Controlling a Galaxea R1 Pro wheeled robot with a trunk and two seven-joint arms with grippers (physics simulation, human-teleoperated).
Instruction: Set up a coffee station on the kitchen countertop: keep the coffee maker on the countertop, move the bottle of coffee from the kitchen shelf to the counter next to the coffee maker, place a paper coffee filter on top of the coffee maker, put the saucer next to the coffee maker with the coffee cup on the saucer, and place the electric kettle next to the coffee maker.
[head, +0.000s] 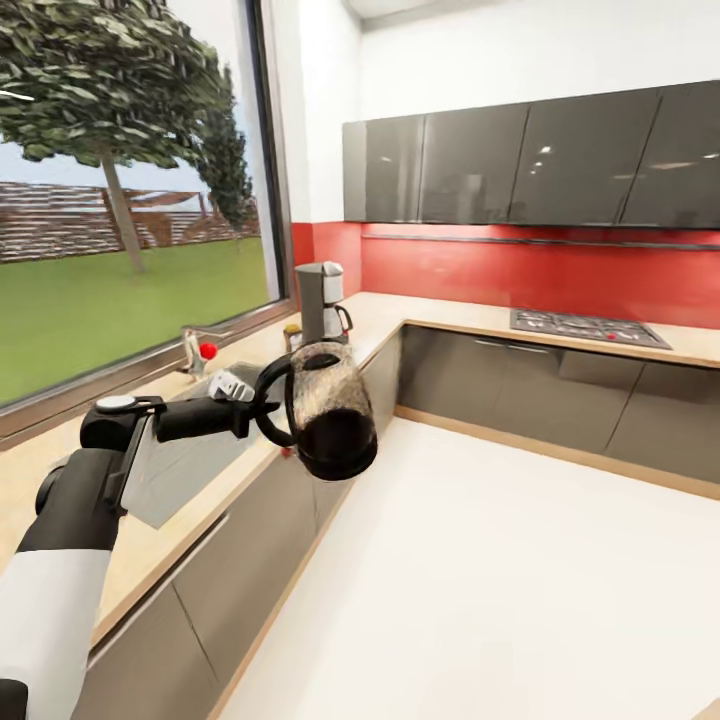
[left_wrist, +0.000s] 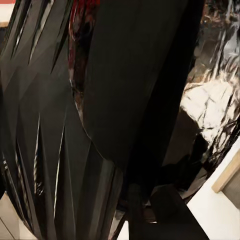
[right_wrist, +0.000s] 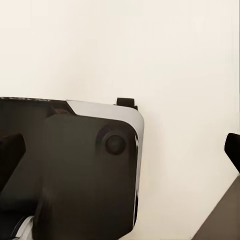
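Out past the near edge of the surface (head: 395, 318), the left end effector (head: 262, 402) is clamped on the electric kettle (head: 330, 420) by its handle (kettle roughly upright); the coffee maker (head: 321, 302) sits farther back, straight ahead.

The left arm reaches forward from the near left, white upper sleeve giving way to a black forearm and wrist held roughly level. Its left gripper (head: 262, 405) points right and is clamped on the black loop handle of the electric kettle (head: 330, 420), which hangs roughly upright. In the right wrist view, 2 dark fingertips (right_wrist: 11, 150) stand apart.
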